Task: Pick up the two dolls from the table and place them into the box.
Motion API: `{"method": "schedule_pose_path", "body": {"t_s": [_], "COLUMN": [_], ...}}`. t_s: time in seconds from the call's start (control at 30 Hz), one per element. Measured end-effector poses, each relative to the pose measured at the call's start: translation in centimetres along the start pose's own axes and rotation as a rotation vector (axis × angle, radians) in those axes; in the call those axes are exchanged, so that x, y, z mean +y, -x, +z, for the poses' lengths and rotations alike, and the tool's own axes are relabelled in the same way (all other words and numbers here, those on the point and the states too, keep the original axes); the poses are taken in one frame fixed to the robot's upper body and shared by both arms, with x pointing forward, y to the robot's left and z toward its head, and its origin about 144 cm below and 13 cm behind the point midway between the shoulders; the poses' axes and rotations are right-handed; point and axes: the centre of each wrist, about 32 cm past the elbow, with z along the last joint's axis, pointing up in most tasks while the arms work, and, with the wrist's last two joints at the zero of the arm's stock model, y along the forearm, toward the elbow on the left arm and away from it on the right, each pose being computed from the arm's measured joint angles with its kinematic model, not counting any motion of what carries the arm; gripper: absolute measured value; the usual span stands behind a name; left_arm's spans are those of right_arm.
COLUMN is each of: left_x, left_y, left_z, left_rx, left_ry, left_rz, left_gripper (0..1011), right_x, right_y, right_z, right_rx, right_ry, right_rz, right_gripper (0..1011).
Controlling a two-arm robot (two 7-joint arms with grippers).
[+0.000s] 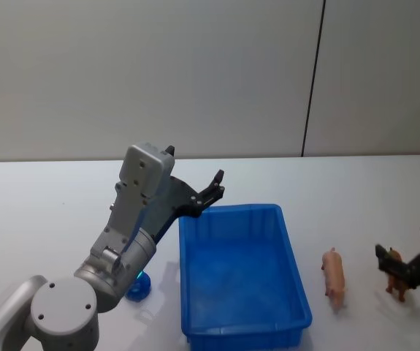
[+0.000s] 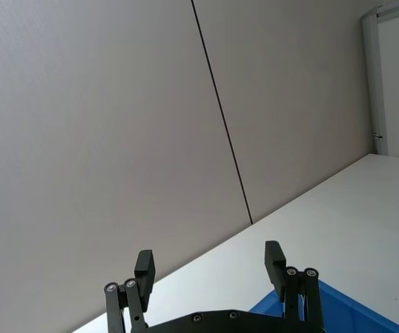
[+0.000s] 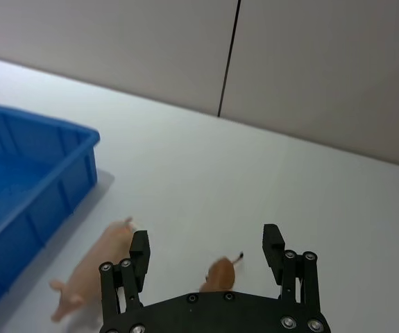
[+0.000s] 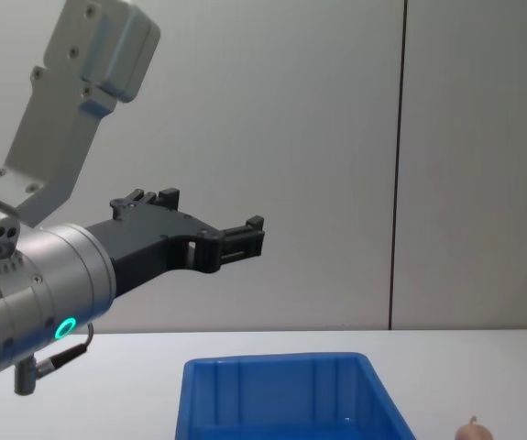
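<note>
Both are gaping: left end effector (image 2: 209, 257) hovering above the box's (image 1: 231, 210) far corner, right end effector (image 3: 207, 237) straddling the brown toy (image 3: 218, 276) on the desk (image 3: 289, 180); we are risking bumping the pink pig (image 3: 98, 263) alongside.

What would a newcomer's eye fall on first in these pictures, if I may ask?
The bright blue rectangular plastic bin sits empty mid-table, with the left gripper raised open near its far left corner. Right of it sits a pale pink pig toy, and beyond that the right gripper hangs open around a small brown animal toy.
</note>
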Motion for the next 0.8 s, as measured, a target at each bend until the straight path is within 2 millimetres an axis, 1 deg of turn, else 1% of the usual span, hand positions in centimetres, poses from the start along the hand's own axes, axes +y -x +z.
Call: {"method": "schedule_pose_path", "body": {"t_s": [0.2, 0.6, 0.73, 0.8], "left_x": [0.0, 0.0, 0.0, 0.0], "left_y": [0.0, 0.0, 0.0, 0.0], "left_z": [0.0, 0.0, 0.0, 0.0], "left_rx": [0.000, 0.000, 0.000, 0.000], "left_ry": [0.000, 0.000, 0.000, 0.000], "left_rz": [0.000, 0.000, 0.000, 0.000], "left_gripper": [1003, 1003, 1003, 1003], "right_x": [-0.7, -1.0, -0.9, -0.9], "right_y": [-0.4, -0.5, -0.5, -0.4], "right_z": [-0.8, -2.2, -2.5, -2.7], "right_rx": [-0.017, -0.022, -0.019, -0.017], "right_ry": [0.065, 0.155, 0.175, 0.185], "right_rz": [0.012, 0.036, 0.044, 0.048], "right_gripper": [1001, 995, 924, 843]}}
